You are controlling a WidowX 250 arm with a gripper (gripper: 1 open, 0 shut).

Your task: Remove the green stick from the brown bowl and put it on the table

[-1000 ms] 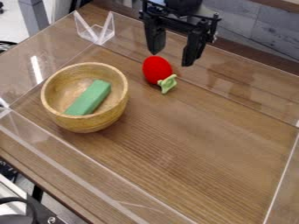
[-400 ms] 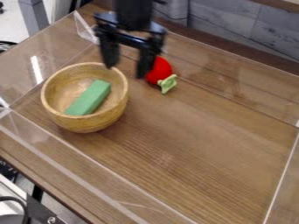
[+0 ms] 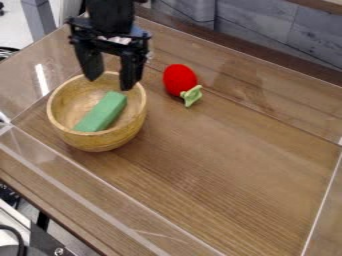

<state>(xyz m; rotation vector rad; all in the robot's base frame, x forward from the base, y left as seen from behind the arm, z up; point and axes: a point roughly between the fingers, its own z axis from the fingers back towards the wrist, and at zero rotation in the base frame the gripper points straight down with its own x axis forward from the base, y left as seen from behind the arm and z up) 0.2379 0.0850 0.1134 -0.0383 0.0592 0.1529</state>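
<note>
So there's one green stick (image 3: 100, 112) lying in the one brown bowl (image 3: 136, 122), two fingers (image 3: 110, 72) spread wide over the bowl's far part, and one red strawberry (image 3: 179, 78) beside it on the surface (image 3: 227, 165).

The brown bowl (image 3: 98, 140) is ringed by its thick rim, by which a low sideways approach to the green stick (image 3: 100, 112) is blocked. The bowl's far side is overhung by the gripper (image 3: 111, 72). Beside the bowl, passage is narrowed by the red strawberry toy (image 3: 181, 80); toward the near right, bare table (image 3: 234, 175) is left open.
</note>
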